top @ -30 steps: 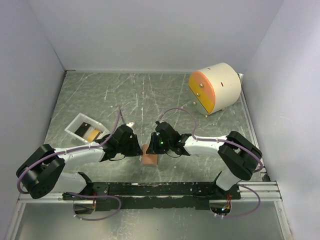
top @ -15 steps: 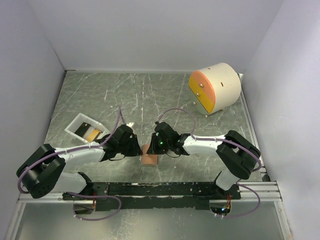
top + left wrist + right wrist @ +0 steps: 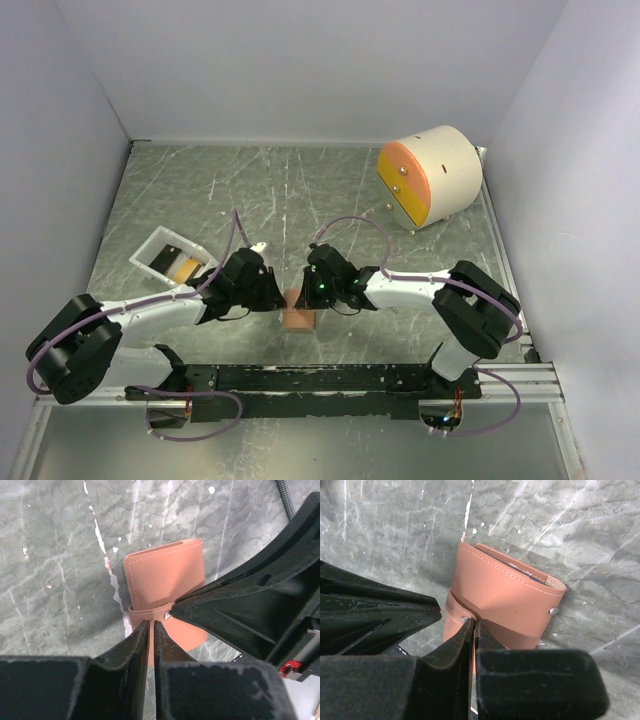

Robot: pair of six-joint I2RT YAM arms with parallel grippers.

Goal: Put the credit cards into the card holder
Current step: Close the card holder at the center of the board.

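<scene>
Salmon-pink leather-like folding card holder [image 3: 299, 318] on scratched grey-green desk [image 3: 300, 190], lower centre of overhead frame, left jaws narrow, empty, just off its strap [image 3: 140, 615], right jaws closed tight at that strap

Setting: a robotics laboratory test cell. Indicators:

- Plain white walls [image 3: 300, 60] enclose the worktop [image 3: 300, 190] on three sides.
- The worktop surface is scratched grey sheet.
- Two robot arms, the left arm [image 3: 160, 312] and the right arm [image 3: 420, 290], are bolted to a black rail [image 3: 320, 378] at the near edge.
- Purple cables [image 3: 350, 218] run exposed along the arms.
- Items are few and unrelated: a white tray [image 3: 146, 246], a cream cylinder [image 3: 440, 170] with an orange face, and one card holder [image 3: 299, 318].
</scene>
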